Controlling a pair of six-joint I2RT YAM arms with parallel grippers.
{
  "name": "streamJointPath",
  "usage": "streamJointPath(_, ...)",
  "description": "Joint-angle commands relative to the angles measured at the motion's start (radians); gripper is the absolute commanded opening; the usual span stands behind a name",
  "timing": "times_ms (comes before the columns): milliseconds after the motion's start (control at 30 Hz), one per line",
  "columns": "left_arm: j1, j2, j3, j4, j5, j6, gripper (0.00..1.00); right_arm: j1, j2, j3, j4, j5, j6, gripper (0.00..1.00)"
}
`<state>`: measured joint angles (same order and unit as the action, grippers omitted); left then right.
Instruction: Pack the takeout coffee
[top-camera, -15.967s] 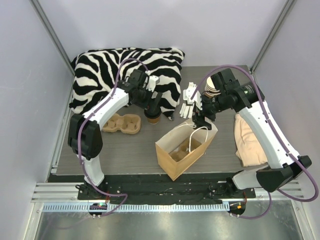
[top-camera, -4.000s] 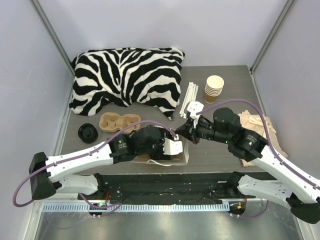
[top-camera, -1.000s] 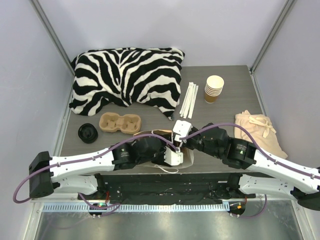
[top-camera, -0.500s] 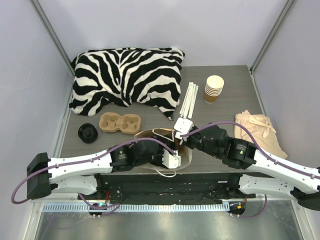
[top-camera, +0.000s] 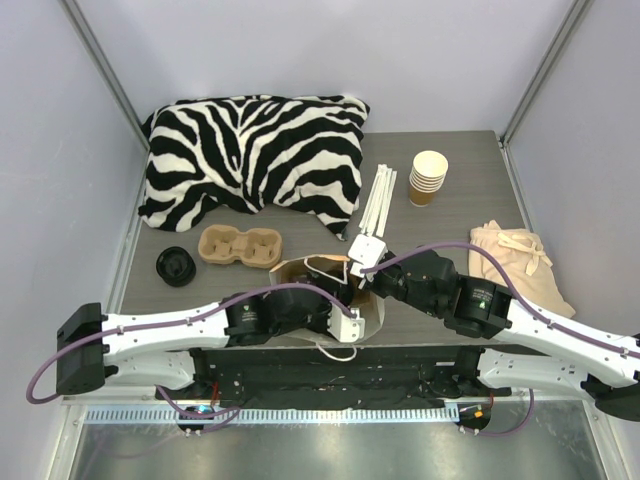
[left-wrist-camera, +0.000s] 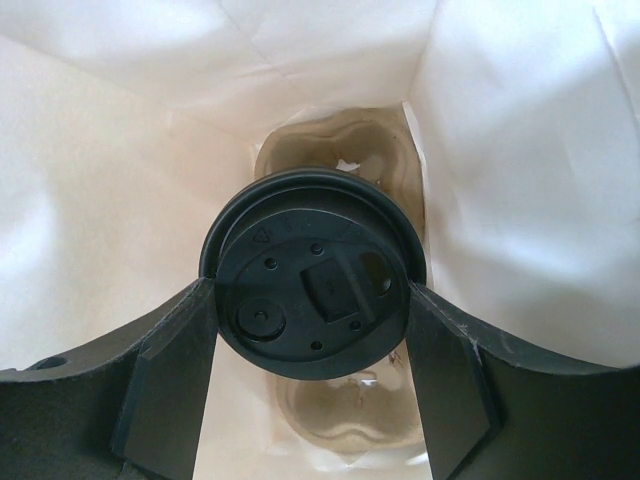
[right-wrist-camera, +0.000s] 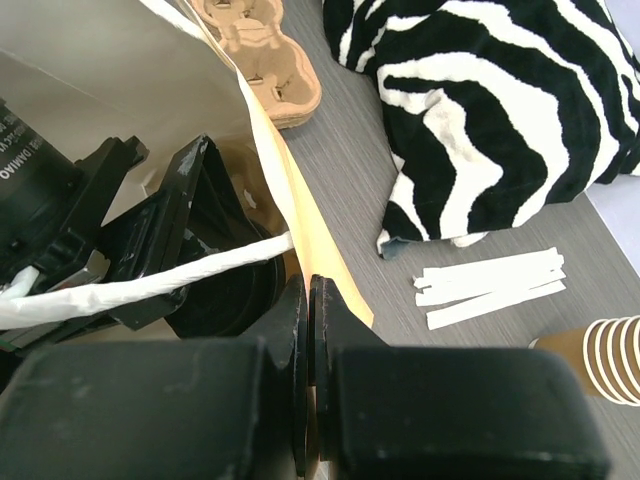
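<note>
The takeout coffee, a cup seen from above by its round black lid, hangs inside the brown paper bag near the table's front edge. My left gripper is shut on it, one finger on each side of the lid. Below the cup, on the bag's floor, lies a tan cup carrier. My right gripper is shut on the bag's back wall, just past the white rope handle. In the top view both grippers meet at the bag, left gripper, right gripper.
A second cup carrier and a loose black lid lie left of the bag. A zebra pillow fills the back left. White stirrers, a stack of lidless cups and a beige cloth are at the right.
My left gripper has moved over into the bag with the cup, and the bag's mouth stands wider. The right gripper has closed on the bag wall.
</note>
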<state>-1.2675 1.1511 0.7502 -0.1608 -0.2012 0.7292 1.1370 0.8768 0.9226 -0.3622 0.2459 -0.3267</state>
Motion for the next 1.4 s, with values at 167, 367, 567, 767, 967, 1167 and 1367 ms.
streamJointPath(167,-0.01,-0.062,-0.023,0.061,0.032,0.081,0.0,0.003,-0.015,0.013,0.124,0.0,0.029,0.01)
streamJointPath(367,-0.013,-0.09,-0.002,0.035,0.06,0.098,0.0,0.003,-0.018,0.007,0.131,0.009,0.021,0.01)
streamJointPath(567,-0.01,-0.074,0.015,-0.037,0.079,0.078,0.0,0.003,-0.021,0.007,0.132,0.013,0.014,0.01)
streamJointPath(767,-0.009,-0.024,0.02,-0.06,0.051,0.053,0.0,0.001,-0.021,0.013,0.129,0.003,0.017,0.01)
streamJointPath(967,-0.009,-0.005,0.018,-0.031,0.029,0.049,0.0,0.001,-0.021,0.016,0.12,-0.01,0.034,0.01)
streamJointPath(1167,0.006,0.009,0.046,-0.02,0.011,0.05,0.0,0.0,-0.021,0.015,0.115,-0.026,0.052,0.01)
streamJointPath(1367,0.02,0.019,0.051,-0.019,0.014,0.055,0.0,-0.006,-0.016,0.019,0.106,-0.033,0.067,0.01)
